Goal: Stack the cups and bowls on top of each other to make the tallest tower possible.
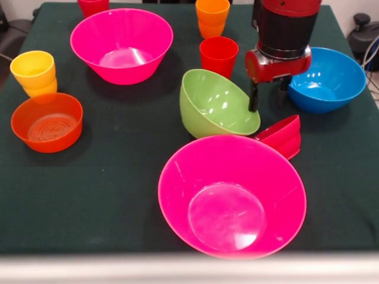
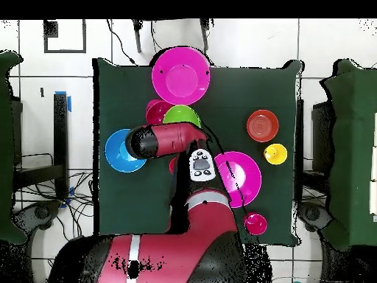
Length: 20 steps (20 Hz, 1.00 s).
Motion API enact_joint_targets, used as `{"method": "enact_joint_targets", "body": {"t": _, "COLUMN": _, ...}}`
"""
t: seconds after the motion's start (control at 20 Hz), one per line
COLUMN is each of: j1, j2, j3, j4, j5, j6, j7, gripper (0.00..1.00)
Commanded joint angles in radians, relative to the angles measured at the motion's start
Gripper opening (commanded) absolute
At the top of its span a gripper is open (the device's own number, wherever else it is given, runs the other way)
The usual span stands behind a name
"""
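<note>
From my front view one dark finger (image 1: 253, 97) hangs at the rim of the tilted lime-green bowl (image 1: 216, 105), a second stub shows behind, so the gripper (image 1: 267, 94) looks parted, though I cannot tell whether it grips the rim. A small red bowl (image 1: 283, 136) lies tipped on its side just beside, touching the near hot-pink bowl (image 1: 232, 196). The blue bowl (image 1: 327, 78) sits just beyond the gripper, a red cup (image 1: 218, 56) and stacked orange cups (image 1: 212, 18) further back. Yellow cups (image 1: 34, 73) and the orange bowl (image 1: 47, 122) stand close together

You see a red arm (image 2: 173, 140) with black banding, red wrist block, and seemingly dark fingers (image 1: 253, 97).
</note>
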Motion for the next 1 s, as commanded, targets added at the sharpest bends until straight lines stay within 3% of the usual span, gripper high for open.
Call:
{"method": "enact_joint_targets", "body": {"t": 0.05, "j1": 0.024, "j2": -0.025, "j3": 0.008, "j4": -0.018, "j5": 0.035, "j6": 0.034, "j7": 0.166, "gripper": 1.0}}
{"method": "enact_joint_targets", "body": {"t": 0.3, "j1": 0.002, "j2": -0.077, "j3": 0.015, "j4": 0.017, "j5": 0.042, "j6": -0.001, "j7": 0.167, "gripper": 1.0}}
{"method": "enact_joint_targets", "body": {"t": 0.7, "j1": -0.015, "j2": -0.069, "j3": 0.041, "j4": -0.047, "j5": 0.034, "j6": 0.027, "j7": 0.113, "gripper": 1.0}}
{"method": "enact_joint_targets", "body": {"t": 1.0, "j1": -0.006, "j2": -0.096, "j3": 0.02, "j4": -0.032, "j5": 0.026, "j6": 0.002, "j7": 0.137, "gripper": 1.0}}
